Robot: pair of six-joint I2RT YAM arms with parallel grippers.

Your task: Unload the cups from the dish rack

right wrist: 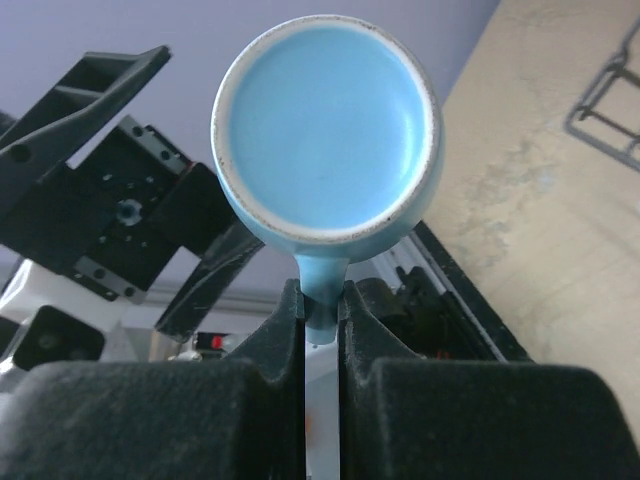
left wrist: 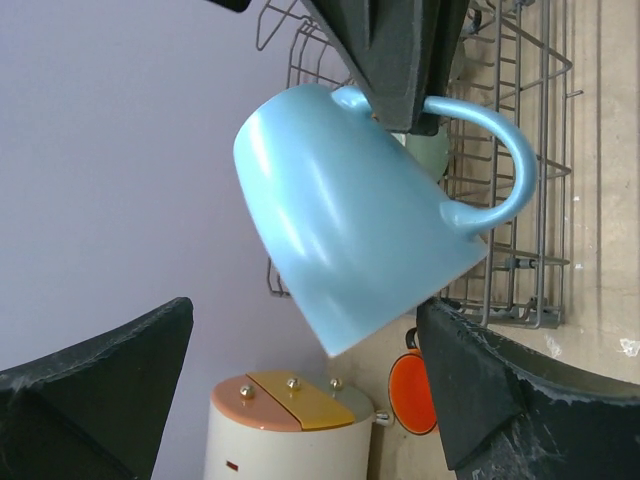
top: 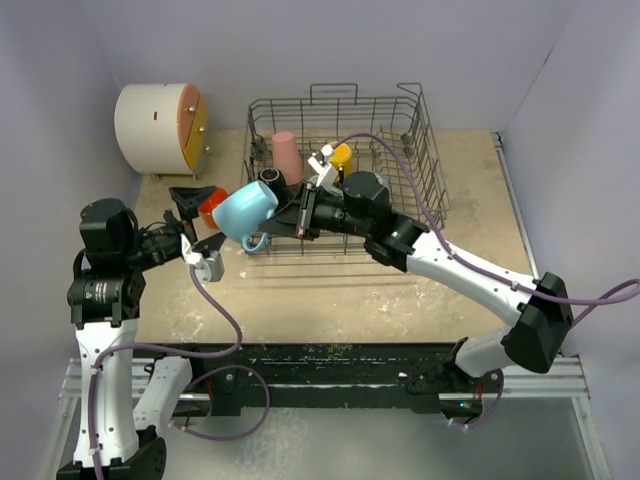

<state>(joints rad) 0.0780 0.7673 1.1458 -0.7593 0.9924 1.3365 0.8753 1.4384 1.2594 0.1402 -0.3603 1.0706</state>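
Right end effector [right wrist: 320,300] clamped light blue mug [top: 245,208] by its handle, beside dish rack [top: 425,175] | left end effector [top: 200,221] gaped wide alongside.

The light blue mug [top: 245,208] in the right claw [top: 283,214], beside the left claw [top: 200,222].

Pale lilac walls [top: 300,40] enclose a scuffed beige table [top: 330,300] holding a white cabinet [top: 150,128].

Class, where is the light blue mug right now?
In the top view the light blue mug hangs by its handle from the right tool, at the left edge of the dish rack, beside the open left tool.
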